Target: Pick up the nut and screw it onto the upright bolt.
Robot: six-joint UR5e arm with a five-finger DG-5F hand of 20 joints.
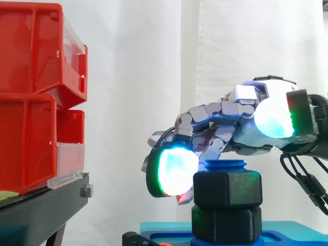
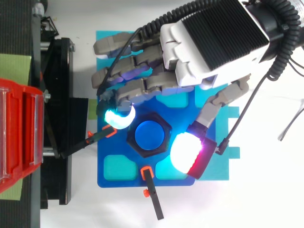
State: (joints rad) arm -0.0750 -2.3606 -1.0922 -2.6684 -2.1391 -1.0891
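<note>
A blue upright bolt (image 2: 149, 135) stands on a blue base plate (image 2: 118, 178). Two black hex nuts sit on it, the upper nut (image 1: 228, 188) stacked on the lower nut (image 1: 225, 223), and the bolt's top (image 1: 225, 165) pokes out just above the upper one. My hand (image 2: 209, 42) hovers over the bolt with loosely bent fingers. One glowing fingertip (image 1: 174, 171) is level with the upper nut, at its left side. The thumb pad (image 1: 274, 115) glows well above the nut and clear of it.
Red bins (image 1: 31, 102) stand stacked on a black stand (image 1: 41, 210) at the left. Two black clamps with orange tips (image 2: 153, 199) (image 2: 80, 145) hold the base plate's front and left edges. White table lies around the plate.
</note>
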